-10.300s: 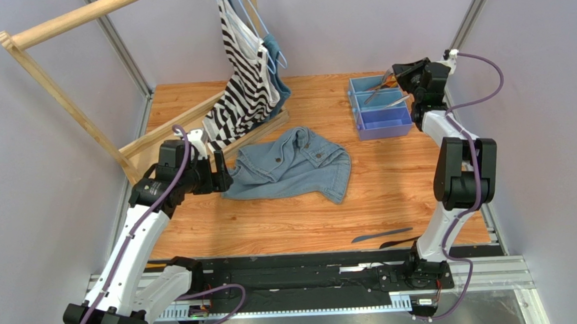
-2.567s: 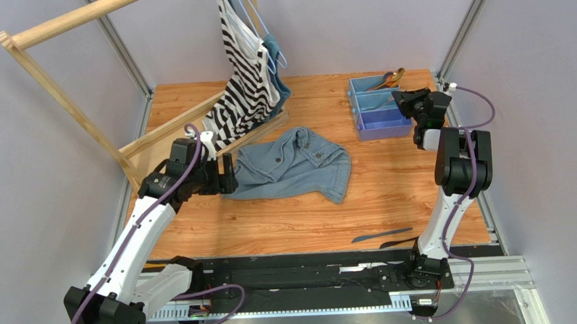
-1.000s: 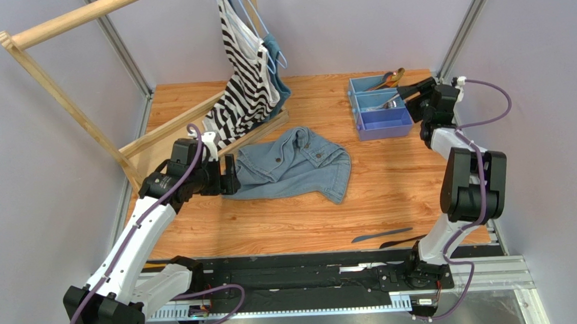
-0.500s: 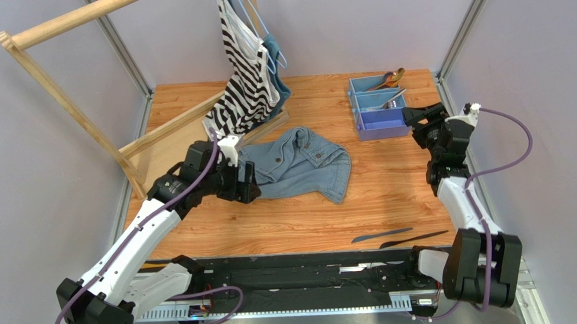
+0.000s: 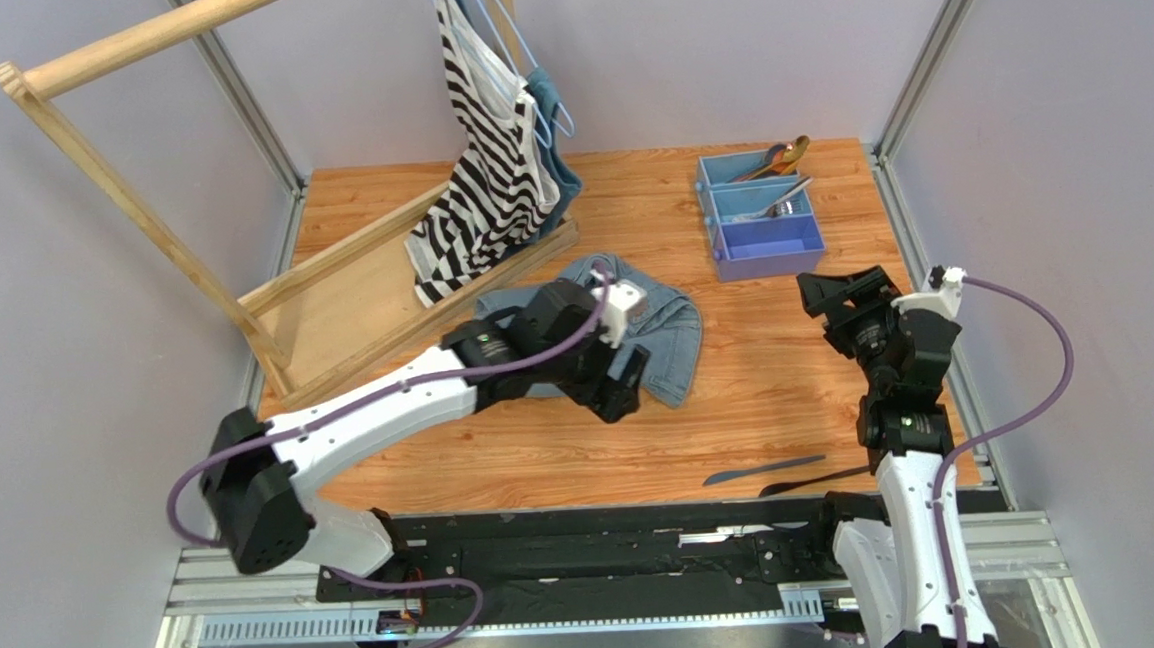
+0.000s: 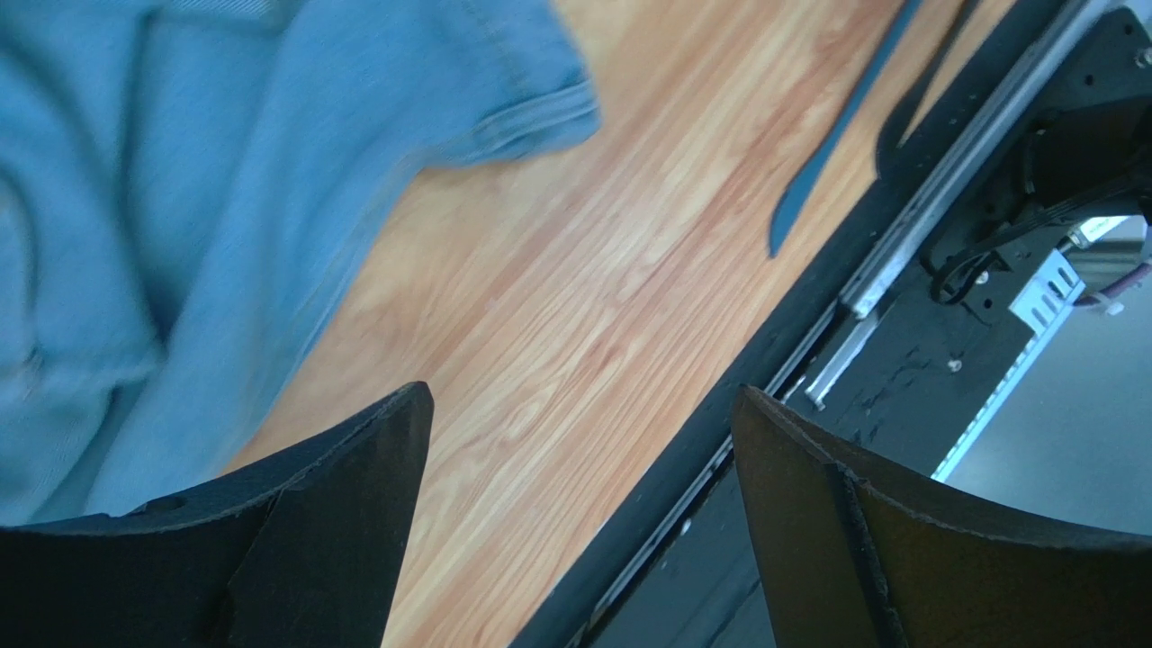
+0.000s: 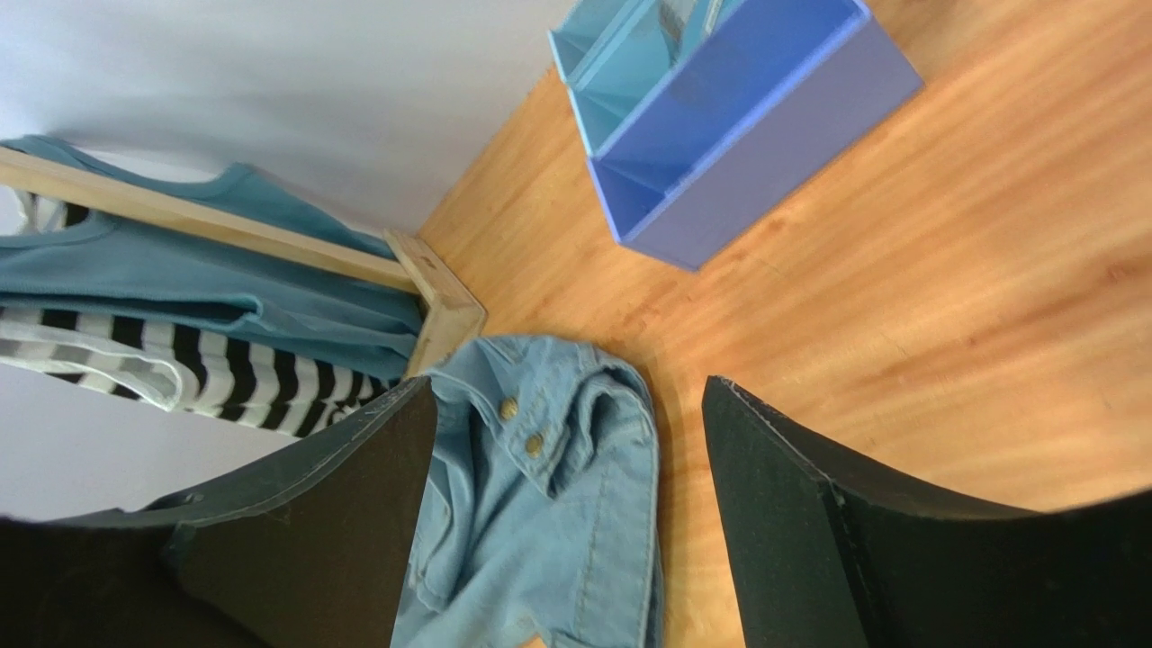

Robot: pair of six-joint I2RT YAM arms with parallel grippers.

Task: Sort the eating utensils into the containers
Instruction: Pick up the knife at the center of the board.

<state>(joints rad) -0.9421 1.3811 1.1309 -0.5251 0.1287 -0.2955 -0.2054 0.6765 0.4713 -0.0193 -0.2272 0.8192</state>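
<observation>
The tray runs off the right wrist view's top edge; from above, its utensils can be told apart.

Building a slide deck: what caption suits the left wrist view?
Open left gripper over the wooden table, with a denim shirt and a dark knife in view.

No text, label or number can be read anywhere.
</observation>
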